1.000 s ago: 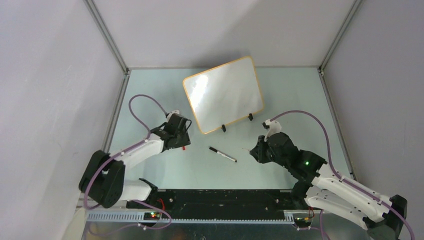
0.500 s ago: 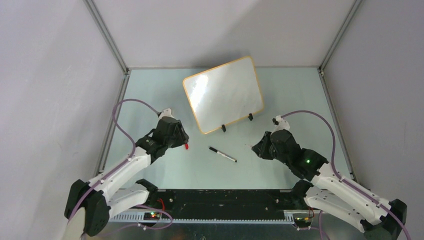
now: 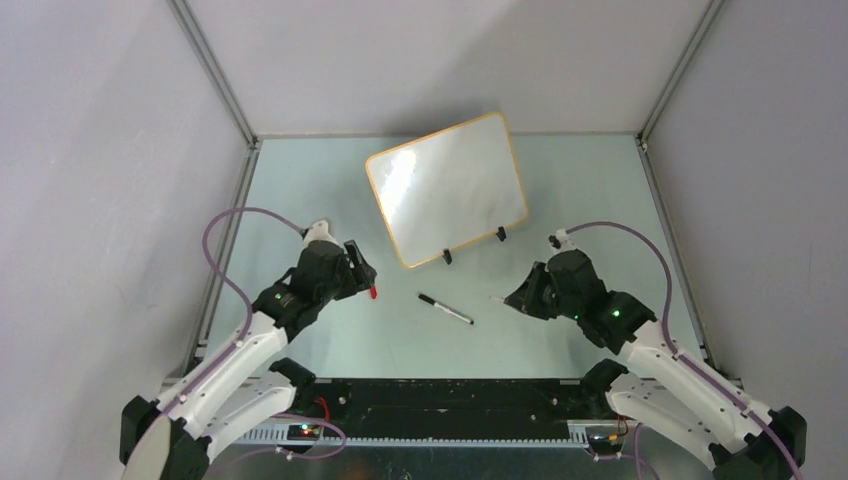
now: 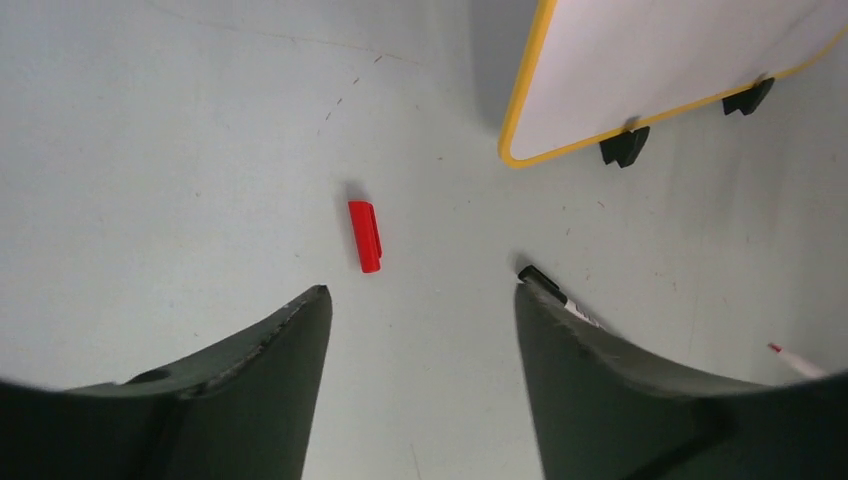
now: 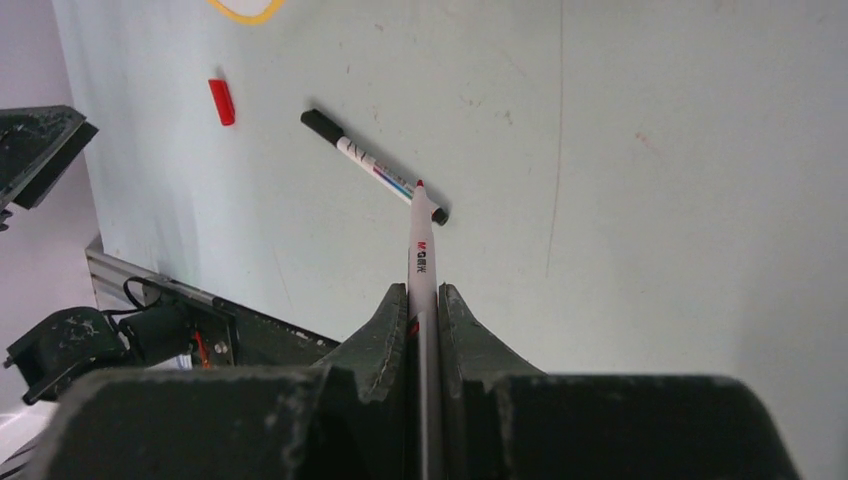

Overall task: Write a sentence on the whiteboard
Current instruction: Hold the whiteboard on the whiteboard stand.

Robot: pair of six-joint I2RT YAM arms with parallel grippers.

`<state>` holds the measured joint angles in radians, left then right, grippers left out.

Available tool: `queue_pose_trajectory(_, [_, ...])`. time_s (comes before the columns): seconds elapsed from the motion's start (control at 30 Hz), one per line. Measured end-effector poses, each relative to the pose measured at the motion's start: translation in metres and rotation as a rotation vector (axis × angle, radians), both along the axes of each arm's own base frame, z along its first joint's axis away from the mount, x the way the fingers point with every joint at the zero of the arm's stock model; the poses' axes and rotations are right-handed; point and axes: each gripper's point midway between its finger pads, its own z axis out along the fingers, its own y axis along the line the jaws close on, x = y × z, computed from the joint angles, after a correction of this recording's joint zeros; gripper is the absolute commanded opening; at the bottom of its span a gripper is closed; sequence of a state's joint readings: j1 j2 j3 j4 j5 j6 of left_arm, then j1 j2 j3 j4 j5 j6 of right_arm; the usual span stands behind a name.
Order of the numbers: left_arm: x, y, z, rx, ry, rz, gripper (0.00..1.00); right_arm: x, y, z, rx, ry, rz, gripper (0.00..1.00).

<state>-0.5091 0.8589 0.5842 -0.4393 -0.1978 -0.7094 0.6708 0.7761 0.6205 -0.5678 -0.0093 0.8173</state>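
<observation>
Pale green counter [image 3: 300, 190] fills the floor of an enclosure with grey walls and aluminium corner rails.

**Whiteboard.** The whiteboard [image 3: 447, 190] stands at the far middle of the counter, leaning back on two black clip feet [image 3: 447, 257] along its near edge. It is turned so that its left near corner points toward the left arm. Its rim is orange-tan. Its face is glossy white with a patch of glare at the left. The left wrist view shows the near left corner [image 4: 650, 60] and both feet. The right wrist view shows only a sliver of the rim [image 5: 245, 10].

**Left pincer.** The left pincer [image 3: 355, 275] hangs over the counter, left of the board's near corner. Its jaws are spread apart with nothing between them [image 4: 420, 300]. A red cap [image 4: 365, 236] lies flat on the counter just beyond the fingertips, apart from both.

**Right pincer.** The right pincer [image 3: 515, 297] sits right of centre and points left. Its jaws are closed on a white marker [image 5: 421, 255] with a red tip. The marker projects forward from between the fingers. Whether its tip touches the counter cannot be told.

**Loose items.** A black marker [image 3: 446, 309] lies on the counter between the two pincers, near of the board. It lies at an angle, with its black cap toward the left arm. In the right wrist view its near end [image 5: 375, 168] lies just beside the held marker's tip.
</observation>
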Motion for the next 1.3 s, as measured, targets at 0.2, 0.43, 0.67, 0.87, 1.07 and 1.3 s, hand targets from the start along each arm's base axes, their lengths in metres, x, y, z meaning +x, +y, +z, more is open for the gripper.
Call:
queue_pose_trajectory(0.2, [-0.006, 0.003, 0.025, -0.058, -0.079, 0.010, 0.99, 0.005, -0.015, 0.026, 0.031, -0.134, 0.045, 0.00])
queue_pose_trajectory(0.43, [-0.012, 0.001, 0.035, -0.110, -0.147, -0.013, 0.99, 0.009, -0.012, 0.046, 0.118, -0.191, 0.103, 0.00])
queue_pose_trajectory(0.67, [-0.011, 0.001, 0.021, -0.058, -0.210, -0.090, 0.99, 0.027, -0.011, 0.043, 0.180, -0.143, 0.106, 0.00])
queue_pose_trajectory(0.87, [-0.008, 0.007, 0.013, -0.016, -0.316, -0.110, 0.99, 0.042, -0.013, 0.046, 0.195, -0.162, 0.095, 0.00])
queue_pose_trajectory(1.07, [0.018, 0.015, 0.020, 0.040, -0.390, -0.079, 0.99, 0.063, -0.014, 0.052, 0.150, -0.176, 0.085, 0.00])
queue_pose_trajectory(1.3, [0.060, 0.042, 0.026, 0.073, -0.438, 0.041, 0.99, 0.085, -0.014, 0.064, 0.126, -0.233, 0.063, 0.00])
